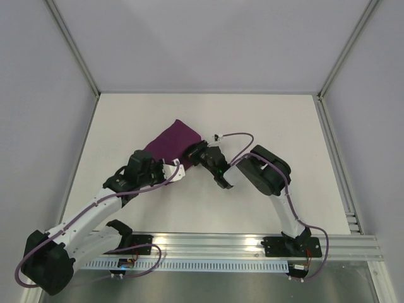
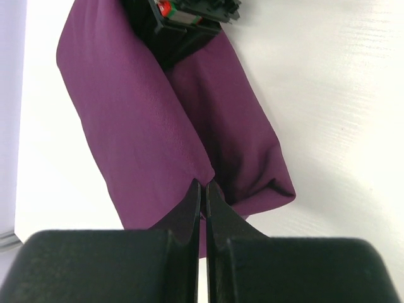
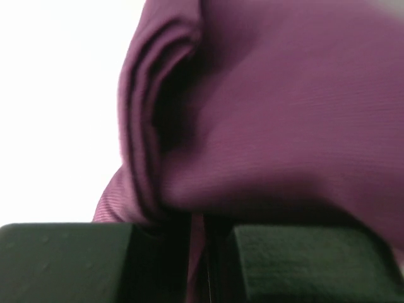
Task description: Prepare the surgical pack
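Both arms met the folded deep-purple fabric sheet (image 1: 172,140) left of centre. The left gripper (image 2: 203,192) pinched its fold; the right gripper (image 3: 201,252) pinched the fabric too. I feared an uneven release would let it spring open.

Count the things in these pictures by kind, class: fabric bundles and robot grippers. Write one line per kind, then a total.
Purple fabric bundle: 1
Robot grippers: 2 (left gripper, right gripper)
Total: 3
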You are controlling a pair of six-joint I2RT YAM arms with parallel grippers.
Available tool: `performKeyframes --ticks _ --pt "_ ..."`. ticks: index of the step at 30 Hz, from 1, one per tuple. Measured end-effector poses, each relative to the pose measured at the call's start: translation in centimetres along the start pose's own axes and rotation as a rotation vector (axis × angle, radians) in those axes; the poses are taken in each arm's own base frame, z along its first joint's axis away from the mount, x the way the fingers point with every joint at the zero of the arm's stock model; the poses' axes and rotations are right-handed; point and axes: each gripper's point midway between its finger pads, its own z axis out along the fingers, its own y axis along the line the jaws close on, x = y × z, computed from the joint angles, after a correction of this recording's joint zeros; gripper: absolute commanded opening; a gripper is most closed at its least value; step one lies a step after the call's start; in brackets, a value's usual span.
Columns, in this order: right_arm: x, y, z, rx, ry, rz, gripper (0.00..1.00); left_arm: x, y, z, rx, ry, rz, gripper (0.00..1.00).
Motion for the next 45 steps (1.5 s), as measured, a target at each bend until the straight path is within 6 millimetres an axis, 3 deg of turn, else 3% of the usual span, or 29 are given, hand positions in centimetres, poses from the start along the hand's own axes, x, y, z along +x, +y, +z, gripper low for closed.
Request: performKeyframes --ticks 6,15,18,21,22,23,29,34,38,42,45 --pt "-2.2 -0.6 -0.6 0.016 -0.041 0.019 0.13 0.7 -0.3 0.1 0.001 0.012 0.015 0.0" --pt "-4.5 -2.2 -6.6 0.148 -0.05 -0.088 0.12 1.8 -1.9 0.0 0.07 0.045 0.053 0.0" --pt "-5.0 -2.6 -8.2 0.209 -0.037 -0.186 0.15 2.3 -2.8 -0.2 0.109 0.062 0.064 0.06" --pt "-5.4 -1.9 -8.9 0.24 -0.014 -0.3 0.21 2.7 -3.5 -0.5 0.15 0.078 0.069 0.29" --pt "-5.5 -1.7 -9.0 0.249 0.002 -0.338 0.22 2.8 -3.8 -0.6 0.164 0.083 0.069 0.39" --pt "-5.6 -1.1 -8.8 0.255 0.017 -0.398 0.25 2.8 -3.9 -0.8 0.176 0.087 0.069 0.43" --pt "-6.7 1.4 -8.5 0.274 0.029 -0.591 0.26 2.7 -4.9 -2.1 0.25 0.113 0.04 0.48" --pt "-7.1 3.5 -8.2 0.283 0.028 -0.747 0.22 -0.5 -3.6 -3.8 0.273 0.045 0.015 0.5" --pt "-5.2 6.5 -7.0 0.211 0.076 -0.859 0.13 -3.8 -2.2 -5.0 0.283 -0.036 -0.046 0.43" --pt "-2.8 7.7 -5.1 0.123 0.168 -0.904 0.03 -5.3 -1.0 -3.7 0.261 -0.06 -0.168 0.41" --pt "-1.6 5.1 -4.6 0.135 0.248 -0.899 0.01 -3.9 0.5 -0.6 0.204 0.02 -0.261 0.39"
